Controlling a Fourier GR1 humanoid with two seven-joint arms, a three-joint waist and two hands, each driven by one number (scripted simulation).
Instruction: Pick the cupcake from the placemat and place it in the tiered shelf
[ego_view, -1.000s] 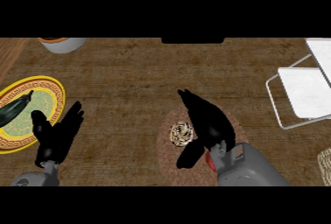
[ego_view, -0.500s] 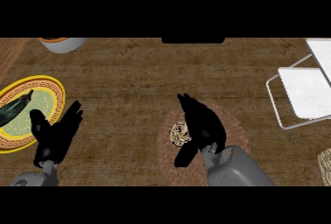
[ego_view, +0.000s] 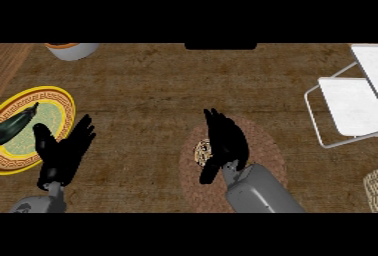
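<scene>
The right robot hand (ego_view: 225, 142) hangs over the round placemat (ego_view: 262, 137), fingers straight and holding nothing, with the cupcake (ego_view: 201, 151) just beside its thumb. Light, soft and easily crushed, the cupcake is probably best pinched low round its base. Since a second ago this hand has slid left, nearer the cupcake; the tiered shelf (ego_view: 347, 102) stands well apart.

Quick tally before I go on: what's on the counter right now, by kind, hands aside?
Cupcake: 1
Placemat: 1
Shelf: 1
Plate: 1
Dark vegetable on the plate: 1
Bowl at the far edge: 1
Woven thing at the right edge, mostly cut off: 1
Black thing at the far edge: 1
Red thing on the placemat, now hidden under the right forearm: 1
Total: 9
</scene>
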